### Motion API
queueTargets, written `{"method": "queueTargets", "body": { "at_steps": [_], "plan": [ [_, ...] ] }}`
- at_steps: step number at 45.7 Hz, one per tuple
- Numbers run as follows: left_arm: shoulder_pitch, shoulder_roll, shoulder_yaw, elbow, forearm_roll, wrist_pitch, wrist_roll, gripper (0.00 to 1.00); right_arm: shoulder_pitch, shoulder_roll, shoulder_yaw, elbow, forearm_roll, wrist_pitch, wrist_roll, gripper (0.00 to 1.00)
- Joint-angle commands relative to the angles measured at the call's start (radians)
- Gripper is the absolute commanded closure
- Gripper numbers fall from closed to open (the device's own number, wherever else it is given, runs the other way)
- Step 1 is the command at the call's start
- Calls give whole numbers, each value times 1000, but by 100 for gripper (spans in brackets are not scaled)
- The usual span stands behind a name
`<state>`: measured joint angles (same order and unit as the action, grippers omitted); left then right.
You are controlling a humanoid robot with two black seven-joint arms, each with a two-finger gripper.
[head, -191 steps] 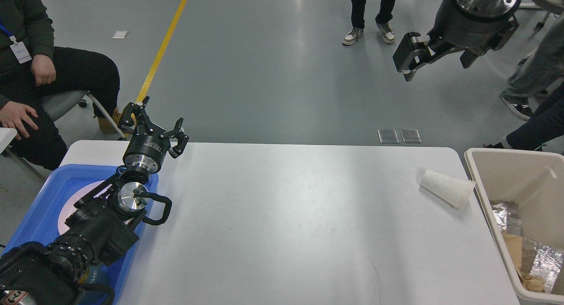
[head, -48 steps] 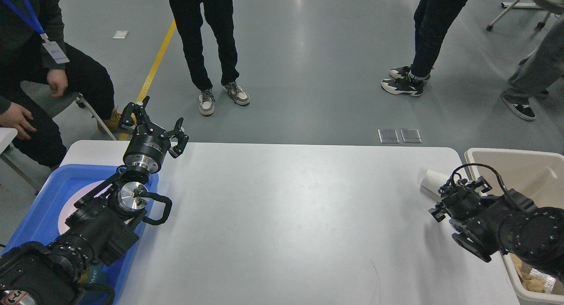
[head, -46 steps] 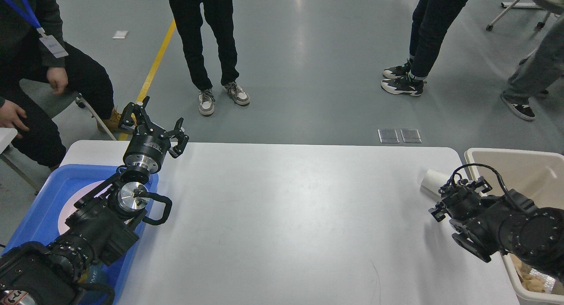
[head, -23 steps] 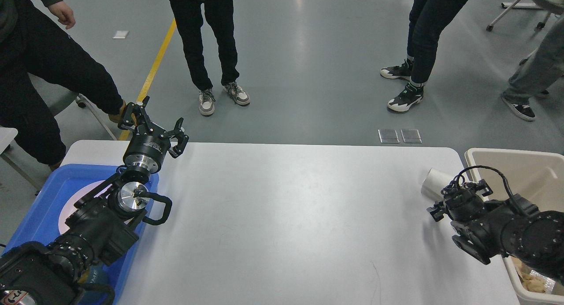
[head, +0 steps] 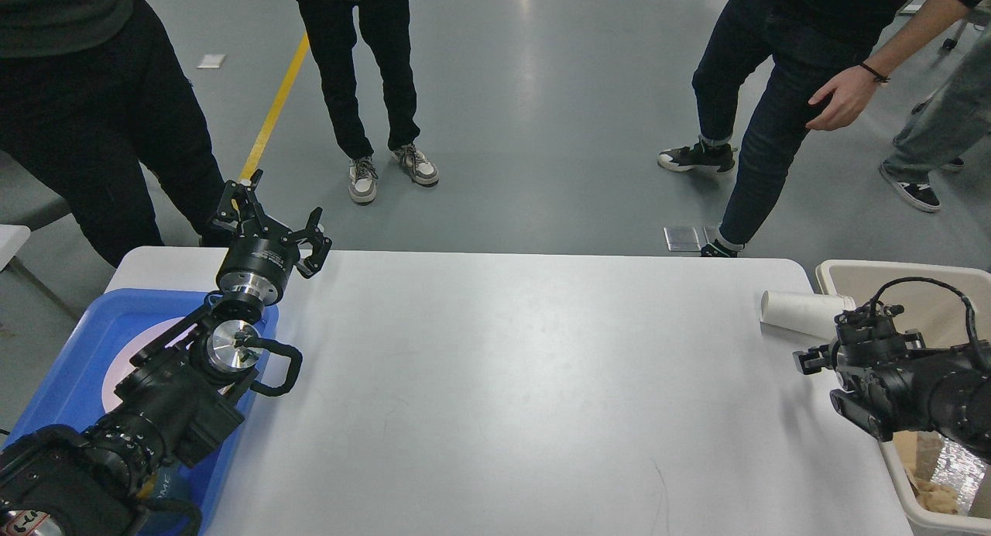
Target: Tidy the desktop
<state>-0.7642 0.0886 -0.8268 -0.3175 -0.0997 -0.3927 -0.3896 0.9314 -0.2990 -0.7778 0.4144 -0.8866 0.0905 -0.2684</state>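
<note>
From the head view, the white worktop [head: 495, 381] fills the lower frame, wide and rounded at its corners, and most of its surface lies bare. Over on the left, the left gripper [head: 272, 220] is poised above the far left corner of the worktop, jaws apart with nothing between them, pointing away toward the floor beyond. Its arm runs back down over the blue tray [head: 70, 365], which sits at the worktop's left end with a pale round patch showing inside it. Now to the right: a white paper cup [head: 797, 313] lies on its side near the far right corner of the worktop, its open mouth turned toward the beige bin [head: 844, 276] that stands just beside the worktop's right edge. The right gripper [head: 824, 359] sits low at that right edge, just nearer than the cup, dark and seen end-on, so I cannot tell whether its jaws are apart or together, and whether it touches the cup is unclear. Inside the bin, foil and crumpled brownish scraps show at the near end. Behind the worktop, people stand on the grey floor, which carries a yellow line [head: 282, 94]
</note>
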Motion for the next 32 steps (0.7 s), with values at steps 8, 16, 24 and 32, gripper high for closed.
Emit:
{"method": "queueTargets", "body": {
  "at_steps": [8,16,24,32],
  "plan": [
    [-1,-1,0,0,0,0,0,4,0,8,5,-6,0,-6,3,0],
    [-1,0,0,0,0,0,0,4,1,5,5,-5,1,-6,3,0],
    [0,0,0,0,0,0,0,4,55,-6,22,32,3,5,3,0],
    [-1,0,0,0,0,0,0,4,110,-117,22,170,8,6,3,0]
  ]
}}
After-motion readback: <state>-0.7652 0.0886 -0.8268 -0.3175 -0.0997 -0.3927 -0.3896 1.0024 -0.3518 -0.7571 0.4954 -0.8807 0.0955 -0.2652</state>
